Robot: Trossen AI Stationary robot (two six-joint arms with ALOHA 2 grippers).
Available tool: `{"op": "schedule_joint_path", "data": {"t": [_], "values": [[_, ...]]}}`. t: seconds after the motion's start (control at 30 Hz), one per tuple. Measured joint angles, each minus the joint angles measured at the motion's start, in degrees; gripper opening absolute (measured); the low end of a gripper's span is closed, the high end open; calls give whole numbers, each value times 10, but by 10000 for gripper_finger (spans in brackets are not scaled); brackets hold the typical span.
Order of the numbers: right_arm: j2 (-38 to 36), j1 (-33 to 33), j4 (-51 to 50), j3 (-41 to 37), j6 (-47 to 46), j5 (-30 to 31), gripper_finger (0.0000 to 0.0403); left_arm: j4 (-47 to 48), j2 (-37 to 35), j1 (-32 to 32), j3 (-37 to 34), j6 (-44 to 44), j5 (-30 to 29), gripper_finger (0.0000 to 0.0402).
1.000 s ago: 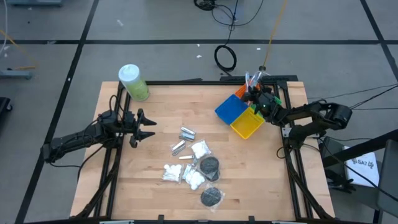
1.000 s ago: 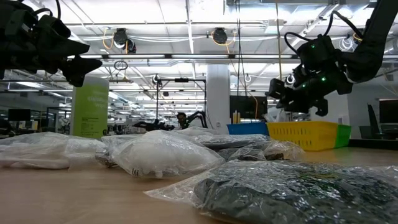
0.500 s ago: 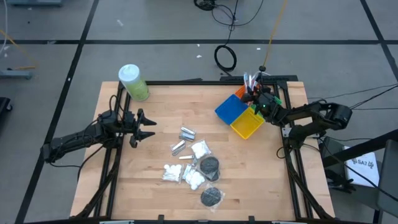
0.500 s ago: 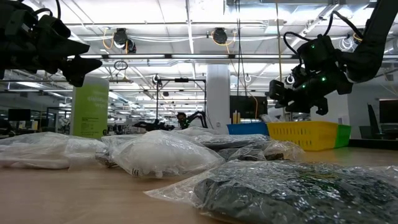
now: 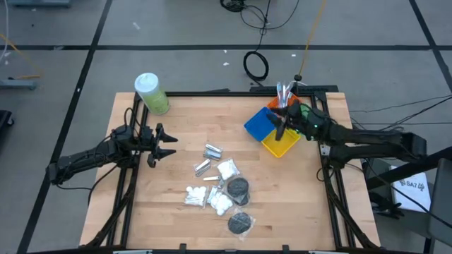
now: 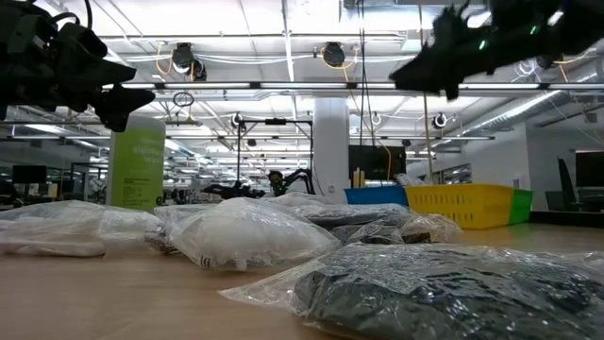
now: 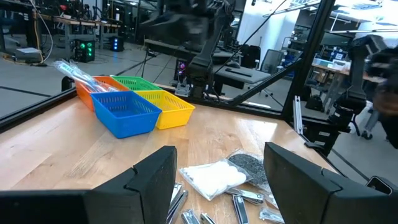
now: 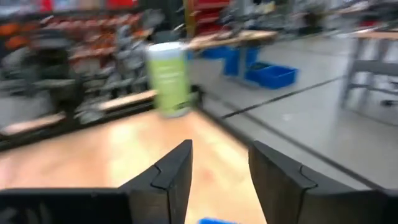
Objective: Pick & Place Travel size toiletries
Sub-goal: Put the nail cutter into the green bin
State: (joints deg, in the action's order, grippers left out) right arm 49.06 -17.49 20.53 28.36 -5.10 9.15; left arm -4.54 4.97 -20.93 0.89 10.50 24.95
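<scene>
The right claw (image 5: pixel 281 129) is on the move: a second ago it sat tucked at the far edge by the orange bin (image 5: pixel 274 106), and now the arm stretches out over the yellow bin (image 5: pixel 280 141) and blue bin (image 5: pixel 260 123). Its fingers (image 8: pixel 168 177) stand apart with nothing between them. The left claw (image 5: pixel 167 144) has not budged, hovering at the bench's (image 5: pixel 169 212) left side, spread wide and empty.

The toothbrushes (image 5: pixel 284 90) stick up from the orange bin. Mid-bench lie the silver nail clippers, the cotton ball bags (image 5: pixel 227 169) and two black discs (image 5: pixel 236 188), bunched close, well apart from both claws. The green bottle (image 5: pixel 150 92) stands at the far left corner.
</scene>
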Motion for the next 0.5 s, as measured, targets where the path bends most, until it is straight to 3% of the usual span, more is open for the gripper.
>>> {"op": "schedule_joint_path", "data": {"t": [0.17, 0.5], "values": [[-84, 109, -143, 41, 15, -4, 128, 0, 0, 0, 0, 0, 0, 239], [-233, 250, -161, -26, 9, -1, 99, 0, 0, 0, 0, 0, 0, 239]]}}
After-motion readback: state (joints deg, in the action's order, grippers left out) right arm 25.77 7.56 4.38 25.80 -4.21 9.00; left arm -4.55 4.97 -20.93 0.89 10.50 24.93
